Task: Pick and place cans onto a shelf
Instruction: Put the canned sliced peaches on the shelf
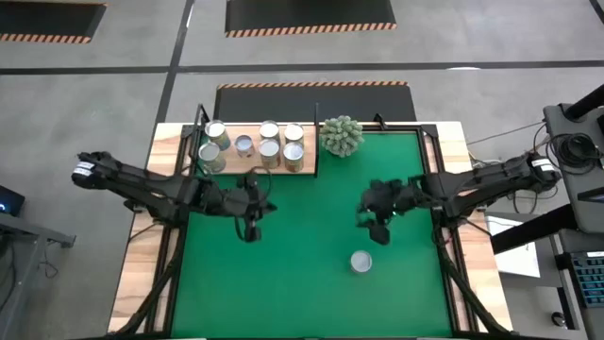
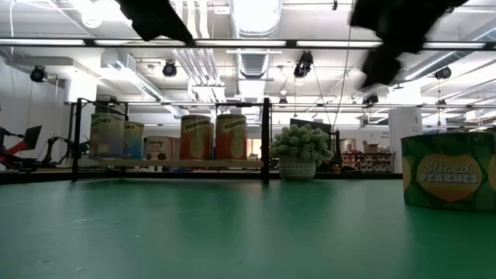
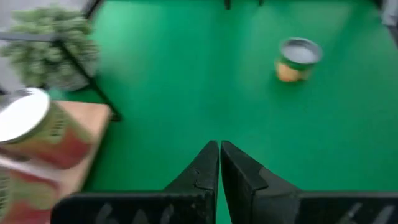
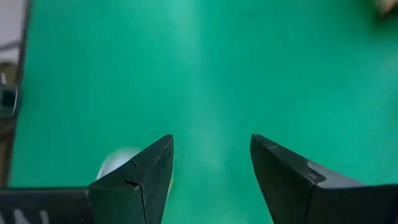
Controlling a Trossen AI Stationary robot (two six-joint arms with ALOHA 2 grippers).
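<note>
1. A lone can (image 2: 449, 170), a squat cylinder labelled sliced peaches with a shiny round top, is standing on the green felt-like surface (image 1: 302, 236).
2. Right gripper (image 1: 376, 225) is hovering near it, jaws parted, holding nothing.
3. Left gripper (image 1: 250, 229) is hanging over open mat, jaws pressed together, empty.
4. Seven cans (image 1: 269, 148) are crowding the pale wooden shelf (image 1: 255, 168) at the far edge, beside a spiky plant (image 1: 341, 135).

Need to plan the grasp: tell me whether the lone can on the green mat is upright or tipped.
Upright: the peaches can shows its round silver top from above and stands level on the green mat in the low view.
</note>
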